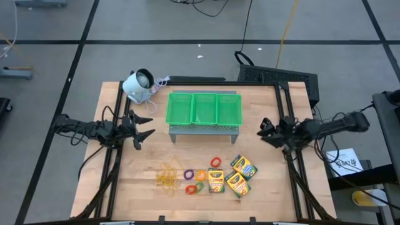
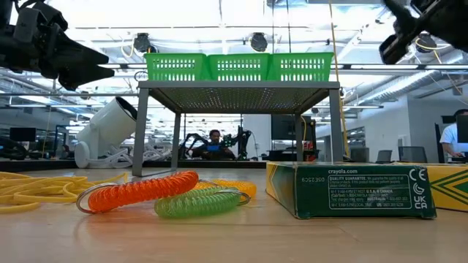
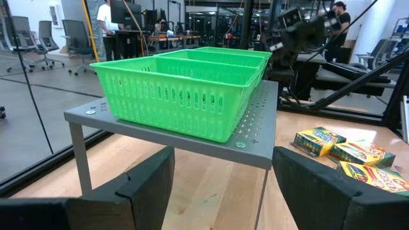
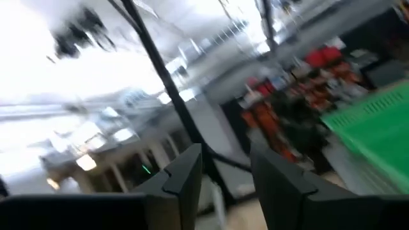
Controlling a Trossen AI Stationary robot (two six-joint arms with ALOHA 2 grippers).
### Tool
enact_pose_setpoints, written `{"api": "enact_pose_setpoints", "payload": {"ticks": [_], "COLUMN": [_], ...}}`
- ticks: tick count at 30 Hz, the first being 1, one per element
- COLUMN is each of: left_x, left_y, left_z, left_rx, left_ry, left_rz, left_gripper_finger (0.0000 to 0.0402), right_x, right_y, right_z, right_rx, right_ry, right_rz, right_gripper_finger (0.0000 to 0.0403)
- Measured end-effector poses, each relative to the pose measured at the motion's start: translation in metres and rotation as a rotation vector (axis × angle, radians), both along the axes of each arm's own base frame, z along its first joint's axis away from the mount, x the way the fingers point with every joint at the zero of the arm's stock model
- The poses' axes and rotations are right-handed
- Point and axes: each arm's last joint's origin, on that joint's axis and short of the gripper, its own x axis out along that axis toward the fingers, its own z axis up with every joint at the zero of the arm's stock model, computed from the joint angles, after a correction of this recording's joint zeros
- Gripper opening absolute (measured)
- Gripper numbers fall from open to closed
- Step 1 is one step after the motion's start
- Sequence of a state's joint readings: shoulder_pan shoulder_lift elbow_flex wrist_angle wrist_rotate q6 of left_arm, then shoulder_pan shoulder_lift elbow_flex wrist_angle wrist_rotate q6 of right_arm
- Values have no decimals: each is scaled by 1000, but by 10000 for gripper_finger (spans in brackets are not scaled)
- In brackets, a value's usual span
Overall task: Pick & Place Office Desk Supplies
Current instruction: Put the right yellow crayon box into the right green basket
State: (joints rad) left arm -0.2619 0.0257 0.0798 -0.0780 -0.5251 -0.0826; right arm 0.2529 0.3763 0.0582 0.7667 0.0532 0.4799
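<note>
Three yellow-and-green crayon boxes [image 1: 215,181] [image 1: 244,167] [image 1: 238,185] lie flat on the wooden table's near right part. Left of them lie small rings: red [image 1: 216,162], orange [image 1: 200,175], purple [image 1: 189,174] and green [image 1: 194,187]. A tangle of yellowish rubber bands [image 1: 167,178] lies further left. My left gripper [image 1: 140,128] hovers open at the table's left, pointing level toward the green tray [image 3: 185,89]. My right gripper [image 1: 265,131] hovers at the right, tilted upward, its fingers [image 4: 185,176] apart with nothing between them.
The green three-part tray [image 1: 203,107] sits on a grey perforated metal stand [image 1: 203,129] at the table's middle far side. A white round-headed device [image 1: 139,84] with a cord lies at the far left corner. Bare wood lies between the stand and the supplies.
</note>
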Motion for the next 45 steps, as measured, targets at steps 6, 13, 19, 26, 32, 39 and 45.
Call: {"api": "enact_pose_setpoints", "payload": {"ticks": [6,13,19,26,32,39,45], "left_x": [0,0,0,0,0,0,0], "left_y": [0,0,0,0,0,0,0], "left_z": [0,0,0,0,0,0,0], "left_rx": [0,0,0,0,0,0,0], "left_ry": [-1,-1,0,0,0,0,-1], "left_rz": [0,0,0,-1,-1,-1,-1], "left_gripper_finger": [271,271,271,271,271,271,271], "right_x": [32,79,91,76,74,76,71], "right_y": [30,63,69,61,59,50,43], "right_z": [17,33,1,-27,-31,-64,-77], "right_rx": [-190,-440,-552,-512,-494,-295,-198], "right_ry": [156,539,912,1263,1306,1356,1402], "right_rz": [-61,-40,-15,-66,-81,-13,-58], "right_gripper_finger": [184,249,250,239,239,226,213]}}
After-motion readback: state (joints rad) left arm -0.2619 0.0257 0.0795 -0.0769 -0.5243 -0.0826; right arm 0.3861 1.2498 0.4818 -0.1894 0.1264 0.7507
